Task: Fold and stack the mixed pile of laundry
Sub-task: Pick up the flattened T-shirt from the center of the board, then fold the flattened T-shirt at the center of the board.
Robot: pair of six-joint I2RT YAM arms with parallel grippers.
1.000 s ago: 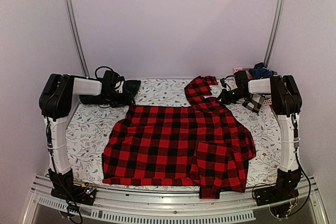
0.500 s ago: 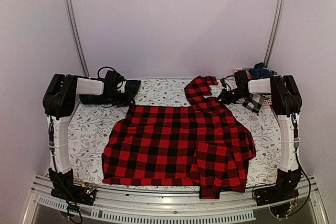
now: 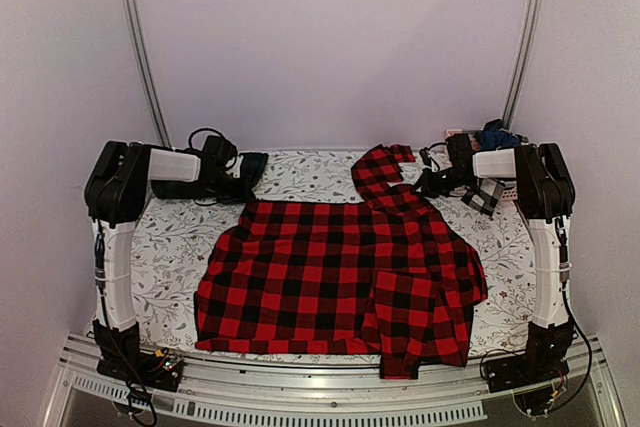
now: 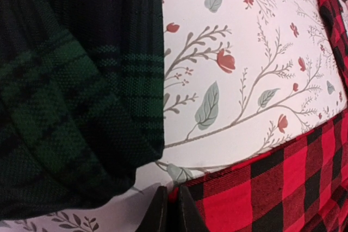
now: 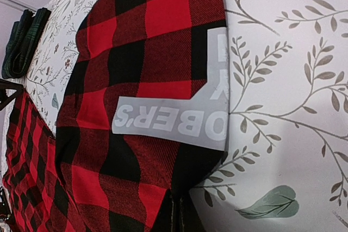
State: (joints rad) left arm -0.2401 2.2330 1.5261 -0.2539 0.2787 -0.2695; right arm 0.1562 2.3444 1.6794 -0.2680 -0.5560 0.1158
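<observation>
The red-and-black checked flannel shirt (image 3: 340, 277) lies spread over the middle of the table. My left gripper (image 3: 243, 190) is at its back left corner. In the left wrist view the left gripper (image 4: 172, 188) is shut, with the shirt's (image 4: 272, 188) red edge pinched between the tips. A folded dark green tartan piece (image 4: 70, 91) lies right beside it. My right gripper (image 3: 420, 185) is at the raised back right part of the shirt. The right wrist view shows the right gripper (image 5: 176, 196) shut on the checked fabric (image 5: 125, 80) just below a grey printed label (image 5: 179, 118).
The white leaf-patterned table cloth (image 3: 170, 247) covers the table. Dark blue clothes (image 3: 497, 134) are heaped at the back right corner behind the right arm, with a bit of pink basket (image 3: 455, 133) showing. Metal frame posts (image 3: 140, 47) rise at both back corners.
The left gripper has closed, pinching the shirt's back left edge, and the left arm has shifted slightly right. The right arm and shirt have stayed as they were.
</observation>
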